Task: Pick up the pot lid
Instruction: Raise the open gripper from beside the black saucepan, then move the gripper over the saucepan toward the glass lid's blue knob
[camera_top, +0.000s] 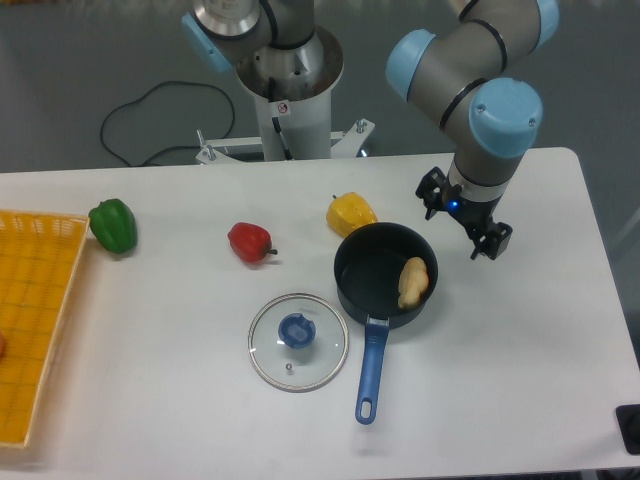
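Observation:
High over the right side of the table, the gripper (462, 217) hangs from the arm with its two fingers spread apart. Nothing shows between them. The pot lid (325, 354), round and clear with a metallic rim, lies flat on the white table left of the gripper and nearer the front edge. A blue knob (297, 331) stands up from its middle. Lid and gripper are well apart, with the pan between them.
A black pan (357, 285) with a blue handle (371, 372) holds a brown item (413, 283). Behind it lies a yellow pepper (350, 213). A red pepper (250, 242) and green pepper (114, 226) lie farther left. An orange crate (32, 225) stands at the left edge.

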